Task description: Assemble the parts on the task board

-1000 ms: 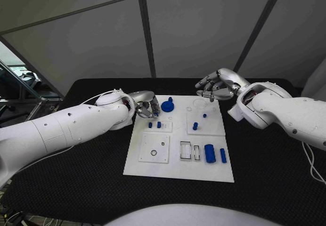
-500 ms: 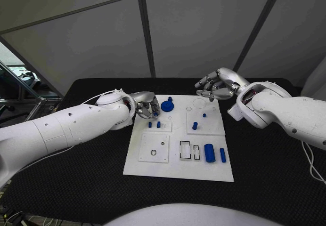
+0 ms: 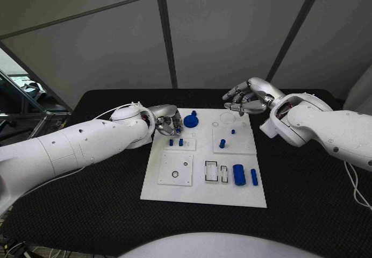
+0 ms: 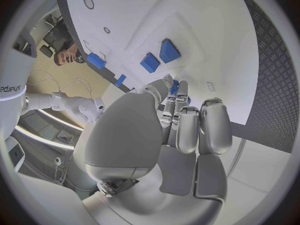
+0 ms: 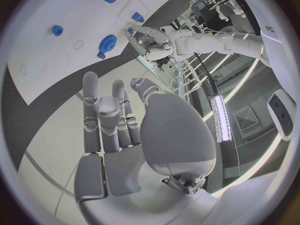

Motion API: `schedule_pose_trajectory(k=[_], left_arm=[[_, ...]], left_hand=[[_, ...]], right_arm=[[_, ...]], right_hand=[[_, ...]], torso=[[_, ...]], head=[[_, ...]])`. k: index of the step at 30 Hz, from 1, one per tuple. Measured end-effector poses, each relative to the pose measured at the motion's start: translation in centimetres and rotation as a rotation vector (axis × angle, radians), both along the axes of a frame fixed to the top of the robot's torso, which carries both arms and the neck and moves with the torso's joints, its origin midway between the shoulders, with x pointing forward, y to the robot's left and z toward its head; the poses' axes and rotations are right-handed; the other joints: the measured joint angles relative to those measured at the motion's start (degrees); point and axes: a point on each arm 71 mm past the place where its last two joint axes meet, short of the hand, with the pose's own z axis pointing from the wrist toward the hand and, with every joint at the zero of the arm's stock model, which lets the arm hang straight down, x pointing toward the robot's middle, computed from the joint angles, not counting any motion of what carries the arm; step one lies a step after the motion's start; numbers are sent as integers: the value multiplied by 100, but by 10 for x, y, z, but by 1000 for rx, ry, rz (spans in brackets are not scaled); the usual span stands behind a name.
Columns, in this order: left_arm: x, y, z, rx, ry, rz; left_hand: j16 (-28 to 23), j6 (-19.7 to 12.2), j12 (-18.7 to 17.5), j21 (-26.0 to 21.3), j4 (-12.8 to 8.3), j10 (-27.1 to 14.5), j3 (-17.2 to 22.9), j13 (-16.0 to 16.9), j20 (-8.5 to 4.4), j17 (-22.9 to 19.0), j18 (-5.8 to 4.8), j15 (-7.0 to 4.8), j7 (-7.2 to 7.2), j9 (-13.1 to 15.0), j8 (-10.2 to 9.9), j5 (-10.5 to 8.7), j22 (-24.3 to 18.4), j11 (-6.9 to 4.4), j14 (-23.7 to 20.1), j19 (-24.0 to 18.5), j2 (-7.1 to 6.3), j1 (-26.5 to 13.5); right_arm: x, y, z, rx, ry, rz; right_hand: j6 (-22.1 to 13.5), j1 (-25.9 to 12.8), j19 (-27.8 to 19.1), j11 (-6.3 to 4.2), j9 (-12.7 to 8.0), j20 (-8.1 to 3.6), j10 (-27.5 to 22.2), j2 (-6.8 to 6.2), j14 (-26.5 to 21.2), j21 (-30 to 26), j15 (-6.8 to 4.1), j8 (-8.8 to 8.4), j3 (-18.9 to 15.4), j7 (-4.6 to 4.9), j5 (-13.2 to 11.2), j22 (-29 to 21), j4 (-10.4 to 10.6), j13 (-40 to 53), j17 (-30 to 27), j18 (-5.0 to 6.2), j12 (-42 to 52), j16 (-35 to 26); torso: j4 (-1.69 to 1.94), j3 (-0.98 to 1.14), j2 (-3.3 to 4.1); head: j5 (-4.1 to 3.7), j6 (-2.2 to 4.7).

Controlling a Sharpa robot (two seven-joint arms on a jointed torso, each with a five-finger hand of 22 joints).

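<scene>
The white board (image 3: pixel 205 161) lies flat on the black table (image 3: pixel 93 199), between the two hands. The left hand (image 3: pixel 166 121) hovers at the board's far left corner with its fingers curled in; a small blue piece (image 4: pixel 174 87) shows between its fingertips in the left wrist view, but whether it is pinched there I cannot tell. Just beside this hand, toward the board's middle, sits a blue gear (image 3: pixel 191 121), and just nearer the robot stand two short blue pegs (image 3: pixel 176 142) in a small raised plate.

The right hand (image 3: pixel 247 97) hangs above the table just past the board's far right corner, fingers loosely bent and apart, holding nothing. Below and in front of it, on the board, are a small blue stud (image 3: pixel 233 131) and a blue peg (image 3: pixel 222 143). Well away from both hands, near the board's right edge, lie two blue cylinders (image 3: pixel 244 176) beside rectangular slots.

Bare black table runs wide along both long edges of the board and in front of its near edge.
</scene>
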Motion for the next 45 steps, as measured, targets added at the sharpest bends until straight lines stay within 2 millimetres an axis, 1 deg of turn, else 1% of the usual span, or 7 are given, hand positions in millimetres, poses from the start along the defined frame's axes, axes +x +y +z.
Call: schedule_pose_trajectory(k=[5, 14, 20, 25, 27, 39, 45], left_arm=[[0, -1, 0, 1, 2, 1], [0, 0, -2, 9, 11, 4], [0, 0, -2, 12, 15, 5], [-1, -1, -2, 11, 15, 2], [-1, -1, -2, 11, 15, 2], [-1, 0, -2, 12, 16, 2], [-1, 2, -2, 15, 18, 8]], left_hand=[[0, -42, -35, 0, -18, -52, 13, 0, 0, -4, 0, 0, 0, -16, -44, 0, 0, 9, 0, 0, -35, -35], [0, -62, -36, -1, -32, -73, -1, 6, 0, -22, 0, 0, 21, -28, -65, 0, 0, 29, 0, 0, -16, -59], [0, -83, -66, -11, -48, -146, -17, 14, 0, -60, 1, 0, 0, -39, -93, 0, 0, 38, 0, 0, -69, -113], [0, -83, -66, -29, -64, -236, -33, 26, 0, -70, 0, 0, 0, -49, -130, 0, 0, 51, 0, 0, -46, -136], [0, -83, -66, -29, -78, -275, -47, 32, 0, -72, -1, 0, 0, -52, -130, 0, 0, 57, -1, 0, -73, -163], [11, -226, -37, -79, -135, -513, -104, 80, 21, -89, -2, 4, 21, -114, -243, 0, 0, 102, -4, 21, -106, -256], [33, -390, -10, -208, -166, -741, -168, 104, 21, -89, -1, 40, -1, -172, -378, 0, 0, 141, 1, 21, -109, -304]], right_arm=[[0, 0, 0, 0, 0, 0], [0, -1, 0, 0, 0, -1], [0, -1, 0, -1, 0, -1], [0, -1, 0, -1, 0, -1], [0, -1, 0, -1, 0, -2], [0, -1, 0, -1, 1, -2], [0, -2, 0, -2, 0, -3]], right_hand=[[0, 0, 0, 0, 0, 0, 0, 0, 0, 0, 0, 0, 0, 0, 0, 0, 0, 0, 0, 0, 0, 0], [0, 0, 0, 0, 0, 0, 0, 0, 0, 0, 0, 0, 0, 0, 0, 0, 0, 0, 0, 0, 0, 1], [0, 0, 0, 0, 0, 0, 0, 0, 0, -29, 0, 0, 14, 0, 0, 0, -15, 1, -1, 0, 0, 1], [0, 0, 0, 0, 0, 0, 0, 0, 0, -29, 0, 0, 14, 0, 0, 0, -16, 1, -1, 0, 0, 1], [0, 0, 0, 0, 0, 0, 0, 0, 0, -29, 0, 0, 14, 0, 0, 0, -16, 1, -1, 0, 0, 1], [0, 0, 0, 0, 0, 0, 0, 0, 0, -29, 0, 0, 14, 0, -1, 0, -16, 1, -1, 0, 0, 2], [0, 0, 0, 0, -5, 0, 0, 0, 0, -29, 0, 0, 14, 0, -1, -10, -16, -6, -1, 0, 0, 2]], torso=[[-1, 1, 0], [-1, 0, 1], [-1, -2, 1], [0, -4, 1], [1, -4, 1], [0, -3, 1], [0, -3, 1]], head=[[-13, -3], [-20, -11], [-12, -16], [1, -15], [3, -14], [4, -19], [4, -22]])
